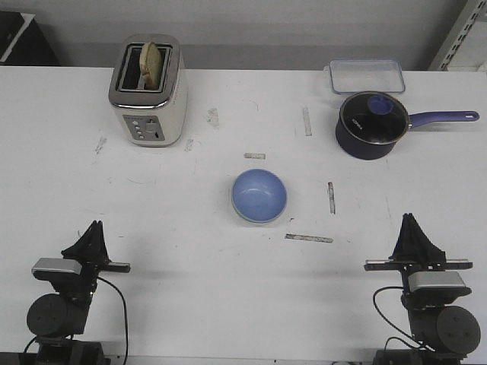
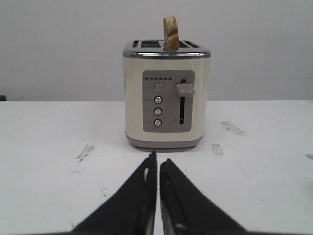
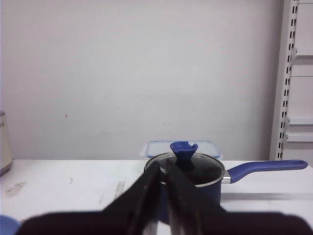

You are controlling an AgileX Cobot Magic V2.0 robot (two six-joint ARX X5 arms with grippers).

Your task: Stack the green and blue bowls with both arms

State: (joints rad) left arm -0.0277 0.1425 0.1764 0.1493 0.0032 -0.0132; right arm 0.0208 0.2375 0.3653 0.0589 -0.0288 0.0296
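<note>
Across the wide white table [image 1: 190, 289], scuffed with grey marks and short tape strips, the toaster, bowls and saucepan sit well apart. Far left: a cream two-slot toaster with a chrome top [image 1: 148, 91], one slice of toast [image 1: 153, 64] standing up out of a slot; in the left wrist view its control panel with four round buttons and a lever faces the camera.

Far right: a dark navy saucepan with a glass lid and long blue handle [image 1: 373, 125], handle pointing right. Just behind it lies a clear rectangular plastic container [image 1: 367, 76].

Centre of table: the light periwinkle-blue round matte bowl [image 1: 259, 195], upright, opening upward. A thin pale greenish rim shows along its lower-left edge, so it appears to sit nested in the pale mint-green bowl [image 1: 237, 212]; most of that bowl is hidden.

Near edge, left: the black left gripper [image 1: 93, 237], pointing forward toward the toaster, well clear of the bowls. Its fingers [image 2: 142, 196] lie pressed together with only a hairline gap, holding nothing.

Near edge, right: the black right gripper [image 1: 412, 230], aimed toward the saucepan. Its fingers [image 3: 146, 196] are likewise closed together, empty.
</note>
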